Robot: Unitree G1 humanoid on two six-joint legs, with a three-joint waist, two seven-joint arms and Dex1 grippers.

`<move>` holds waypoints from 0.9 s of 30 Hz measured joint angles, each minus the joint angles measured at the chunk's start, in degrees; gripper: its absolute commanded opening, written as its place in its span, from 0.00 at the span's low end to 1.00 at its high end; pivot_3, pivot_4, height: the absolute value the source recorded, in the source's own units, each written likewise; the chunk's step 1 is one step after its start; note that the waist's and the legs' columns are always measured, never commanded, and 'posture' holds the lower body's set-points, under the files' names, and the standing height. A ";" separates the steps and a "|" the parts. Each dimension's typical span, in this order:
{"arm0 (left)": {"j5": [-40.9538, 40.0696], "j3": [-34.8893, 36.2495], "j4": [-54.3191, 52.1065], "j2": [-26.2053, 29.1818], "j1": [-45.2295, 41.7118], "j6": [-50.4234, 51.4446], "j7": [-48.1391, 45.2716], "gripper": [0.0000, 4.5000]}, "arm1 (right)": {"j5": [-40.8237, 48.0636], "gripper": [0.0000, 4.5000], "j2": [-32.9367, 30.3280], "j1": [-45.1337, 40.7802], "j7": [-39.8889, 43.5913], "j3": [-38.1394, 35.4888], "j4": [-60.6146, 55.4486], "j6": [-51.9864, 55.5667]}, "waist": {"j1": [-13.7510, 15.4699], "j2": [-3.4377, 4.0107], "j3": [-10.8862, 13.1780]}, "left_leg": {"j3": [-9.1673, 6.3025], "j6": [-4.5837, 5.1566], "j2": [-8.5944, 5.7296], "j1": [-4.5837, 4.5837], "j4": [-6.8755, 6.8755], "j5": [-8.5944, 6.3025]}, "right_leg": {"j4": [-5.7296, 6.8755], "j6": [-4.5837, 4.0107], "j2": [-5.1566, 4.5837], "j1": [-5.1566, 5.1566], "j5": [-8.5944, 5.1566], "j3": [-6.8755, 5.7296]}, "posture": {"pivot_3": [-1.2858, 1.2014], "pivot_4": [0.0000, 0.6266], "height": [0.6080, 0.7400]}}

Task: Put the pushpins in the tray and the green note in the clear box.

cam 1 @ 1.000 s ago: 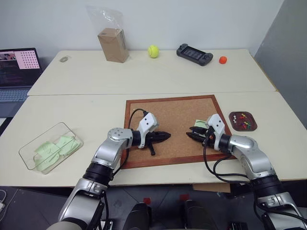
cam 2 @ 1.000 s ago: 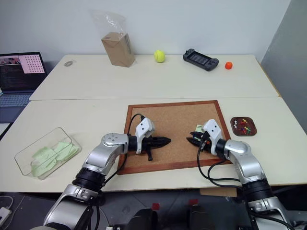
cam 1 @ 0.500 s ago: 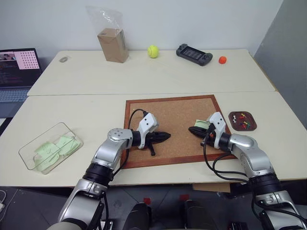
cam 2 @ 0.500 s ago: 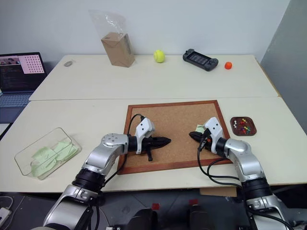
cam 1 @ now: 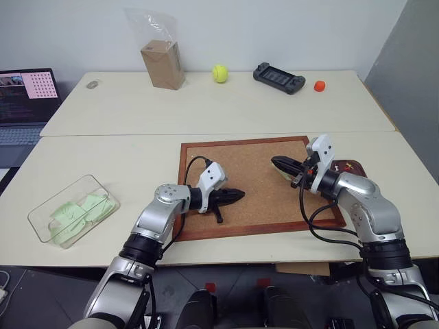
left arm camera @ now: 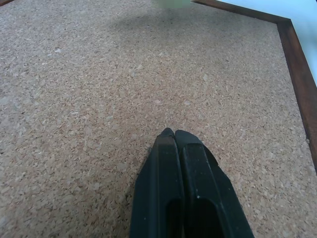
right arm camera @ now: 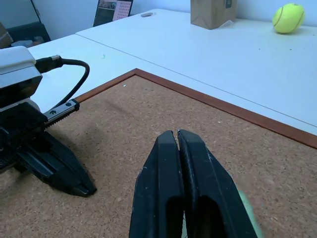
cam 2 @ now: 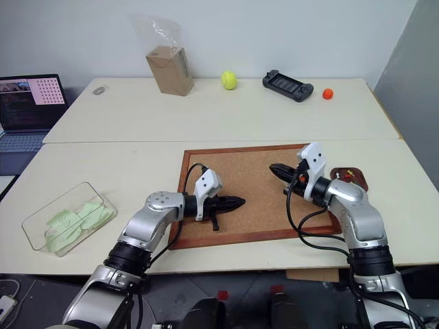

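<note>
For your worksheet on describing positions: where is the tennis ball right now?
In the left eye view, the tennis ball sits on the far table, between the bagged brown carton and the game controller.

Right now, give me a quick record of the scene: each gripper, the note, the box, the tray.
left gripper: shut, empty, low over the corkboard
right gripper: shut, apparently on the green note, above the corkboard's right side
green note: hangs just under the right gripper's fingers, off the board
clear box: on the table's left, already holding pale green notes
tray: right of the corkboard, partly hidden by the right arm, pins inside
</note>
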 measured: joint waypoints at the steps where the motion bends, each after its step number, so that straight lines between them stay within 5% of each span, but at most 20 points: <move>1: 0.00 0.00 0.01 -0.09 0.00 0.00 0.04 0.00 | 0.03 0.00 0.00 0.00 -0.29 -0.21 -0.21 0.28 | 0.00 0.00 0.00 | 0.01 0.00 0.00 0.00 0.00 0.00 | 0.00 0.00 0.00 0.00 0.00 0.00 | 0.52 0.24 1.00; 4: -0.01 0.00 0.01 -0.10 -0.01 -0.03 0.04 0.00 | 0.07 0.00 -0.11 -0.01 -0.50 -0.56 -0.37 0.76 | 0.02 0.00 0.00 | 0.02 0.00 -0.01 0.00 0.00 0.00 | 0.00 0.00 0.00 0.00 0.00 0.00 | 0.52 0.24 1.00; 16: -5.08 3.07 -0.09 -2.51 -4.30 -1.69 -1.65 0.55 | 2.42 0.00 -1.48 -0.05 -0.89 -1.05 -4.88 4.31 | 0.03 -0.04 0.03 | -0.03 -0.01 0.00 -0.37 0.05 0.01 | 0.01 0.00 0.02 -0.29 0.00 -0.08 | 0.52 0.24 1.00; 22: -1.27 2.49 3.72 -0.65 -8.62 -17.87 -5.67 0.84 | 3.46 0.00 -3.23 -0.06 -0.31 -1.06 -5.31 5.96 | 0.02 -0.04 0.03 | 0.03 -0.01 -0.03 -0.36 0.04 0.01 | -0.02 0.00 0.01 -0.29 0.00 -0.03 | 0.52 0.24 1.00; 27: 2.17 1.34 13.67 -0.75 -12.49 -31.77 -8.74 0.84 | 5.78 0.00 -4.18 -0.29 1.02 -1.03 -7.27 8.23 | 0.02 -0.04 0.03 | 0.04 0.00 -0.07 -0.37 0.04 0.01 | -0.03 0.00 0.03 -0.29 0.00 -0.05 | 0.52 0.24 1.00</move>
